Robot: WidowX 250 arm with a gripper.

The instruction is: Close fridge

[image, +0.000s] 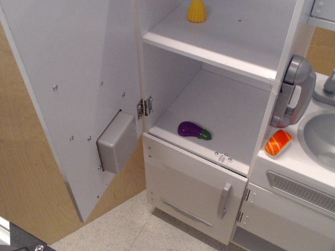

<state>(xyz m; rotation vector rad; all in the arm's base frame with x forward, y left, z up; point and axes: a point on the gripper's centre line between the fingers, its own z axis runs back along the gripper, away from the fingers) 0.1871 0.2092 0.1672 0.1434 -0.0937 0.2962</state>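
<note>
Fridge [220, 63] door [73, 78] swung wide left, eggplant [193, 130] mid-shelf

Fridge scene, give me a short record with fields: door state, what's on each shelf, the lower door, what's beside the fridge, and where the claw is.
fridge door: swung wide open to the left, inner side facing the camera, grey box on it
hinge: joins door to fridge body
upper shelf: yellow corn toy
lower shelf: purple eggplant toy
lower door: shut, short grey handle
right of fridge: grey toy phone, orange toy, sink
claw: not in view
task status: fridge not yet closed
</note>
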